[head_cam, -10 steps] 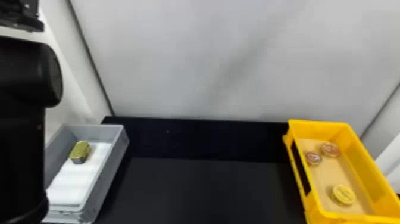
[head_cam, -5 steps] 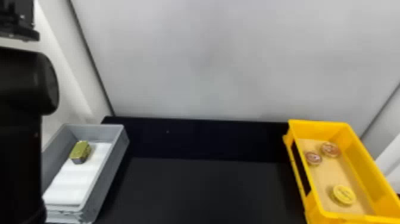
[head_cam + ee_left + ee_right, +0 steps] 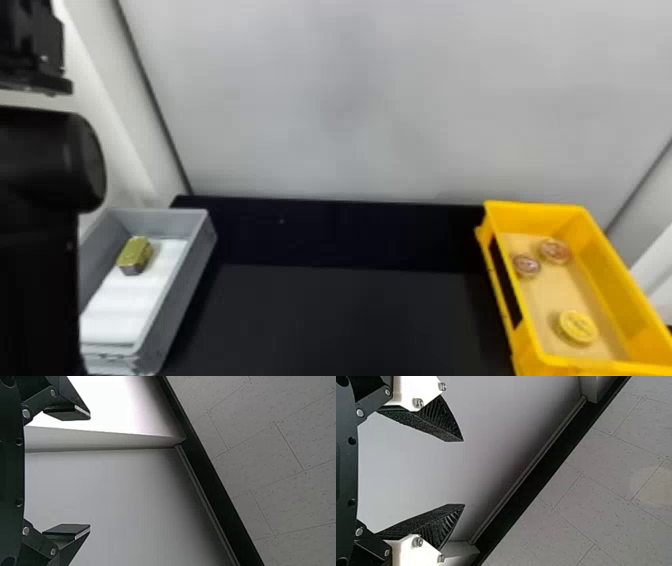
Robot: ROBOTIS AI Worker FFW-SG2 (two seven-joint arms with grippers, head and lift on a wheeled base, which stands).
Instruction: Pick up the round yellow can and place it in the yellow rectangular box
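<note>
The round yellow can lies on the tan floor of the yellow rectangular box, at the box's near end in the head view. High at the left edge of that view stands my left arm, well away from the yellow can. In the left wrist view my left gripper is open, with bare wall and ceiling beyond its spread fingers. My right gripper, in the right wrist view, is also open and holds nothing; it too faces wall and ceiling.
Two reddish round cans lie toward the far end of the yellow box. On the left, a grey box with a white liner holds a gold rectangular can. A dark table spans between the boxes, before a pale wall.
My left arm has come down at the left edge of the head view, its upper black parts now lower. The cans and both boxes have stayed put.
</note>
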